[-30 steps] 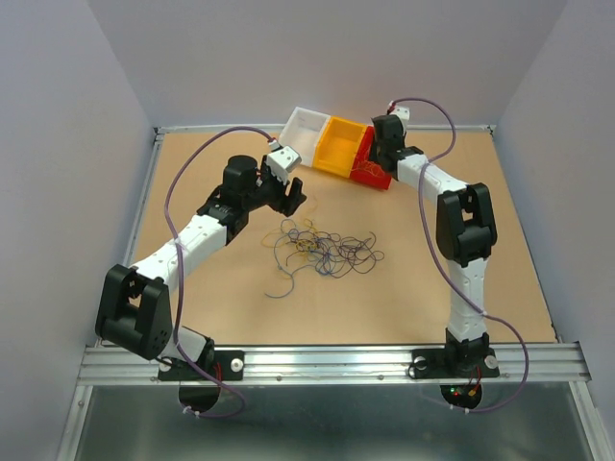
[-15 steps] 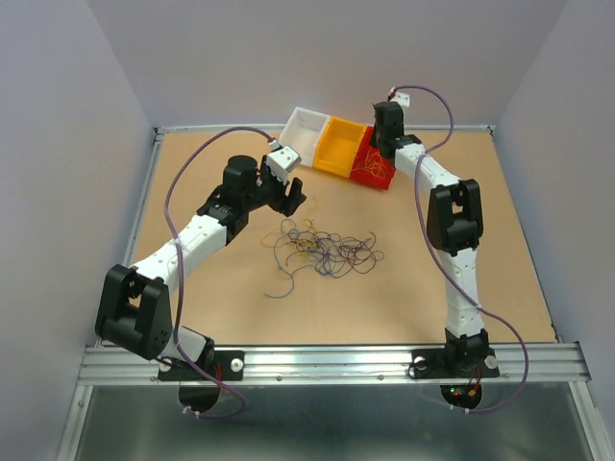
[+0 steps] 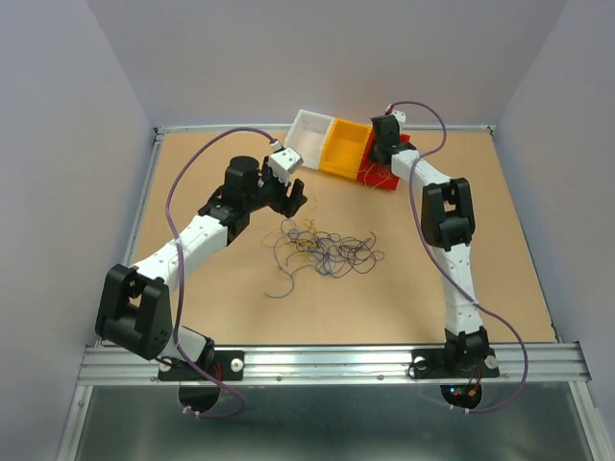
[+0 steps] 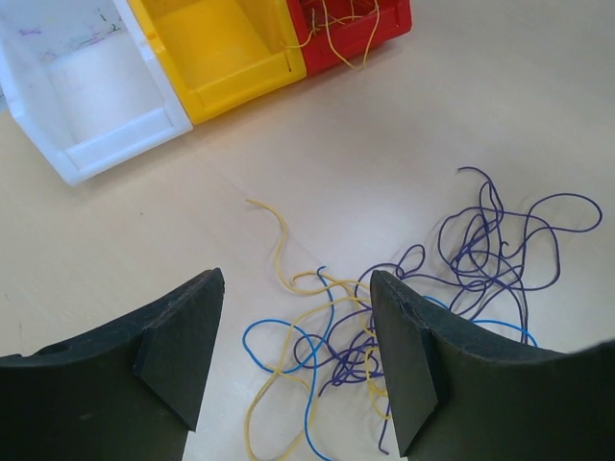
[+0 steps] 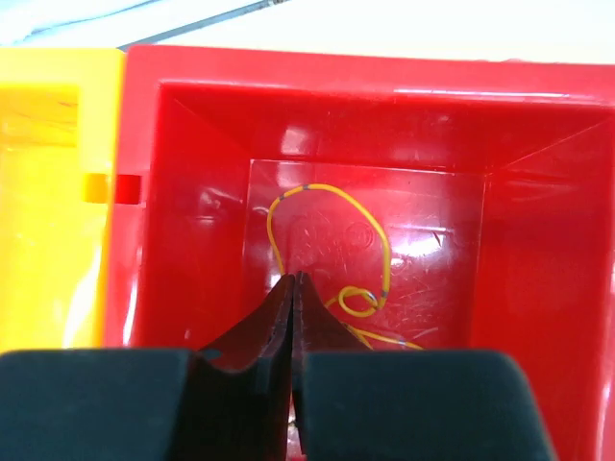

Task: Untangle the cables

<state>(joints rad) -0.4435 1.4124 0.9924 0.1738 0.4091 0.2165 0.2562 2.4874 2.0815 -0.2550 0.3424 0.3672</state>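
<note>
The cables [image 3: 327, 252] lie as a loose tangle of thin blue, purple and yellow strands on the table's middle. My left gripper [image 3: 291, 202] hovers open just behind the tangle. In the left wrist view the cables [image 4: 356, 351] show between and beyond the left gripper's [image 4: 296, 279] spread fingers. My right gripper [image 3: 379, 152] is over the red bin [image 3: 381, 180], jaws shut. In the right wrist view a yellow cable [image 5: 332, 192] curls on the red bin's [image 5: 509, 240] floor. One end runs down behind the right gripper's [image 5: 293, 280] tips; whether it is pinched I cannot tell.
A white bin [image 3: 309, 134], a yellow bin [image 3: 344, 146] and the red bin stand in a row at the back. In the left wrist view yellow strands hang over the red bin's front wall [image 4: 370, 38]. Raised metal rails edge the table [image 3: 500, 288].
The right arm has swung its gripper a little left and lower over the red bin, and its jaws have shut. The left arm and the tangle have not moved.
</note>
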